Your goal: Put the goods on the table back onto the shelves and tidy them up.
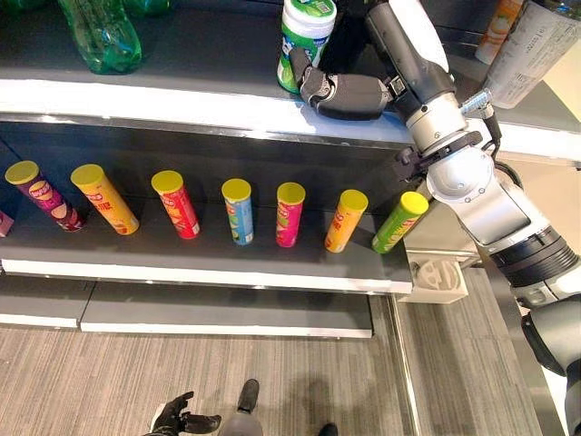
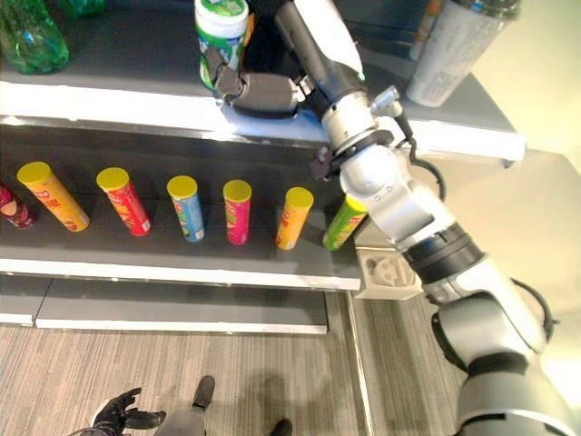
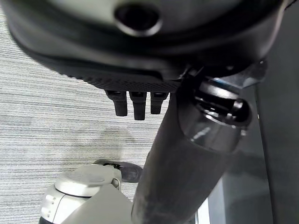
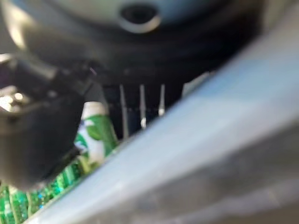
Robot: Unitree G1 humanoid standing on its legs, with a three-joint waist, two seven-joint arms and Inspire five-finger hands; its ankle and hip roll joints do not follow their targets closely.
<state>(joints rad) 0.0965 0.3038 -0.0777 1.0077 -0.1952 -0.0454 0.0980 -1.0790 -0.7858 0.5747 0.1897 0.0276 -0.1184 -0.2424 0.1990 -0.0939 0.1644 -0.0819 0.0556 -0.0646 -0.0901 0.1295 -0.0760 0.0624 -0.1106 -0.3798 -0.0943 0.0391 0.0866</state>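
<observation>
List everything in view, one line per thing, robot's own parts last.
Green-and-white tub: one, white body with green print and a green-and-white lid, upright near the upper shelf's front edge, just beside the right hand.
Green bottles: at least two, clear green plastic, upper shelf at left.
Chip cans: seven, yellow lids, bodies maroon, orange, red, blue, pink, orange and green, spaced in a row on the lower shelf.
Grey canister: one, pale grey with print, upper shelf at right.
Upper shelf: one, dark with white front edge.
Lower shelf: one, dark grey.
Right hand: dark, nearly closed beside the tub.
Left hand: dark, low above the floor, fingers relaxed.
</observation>
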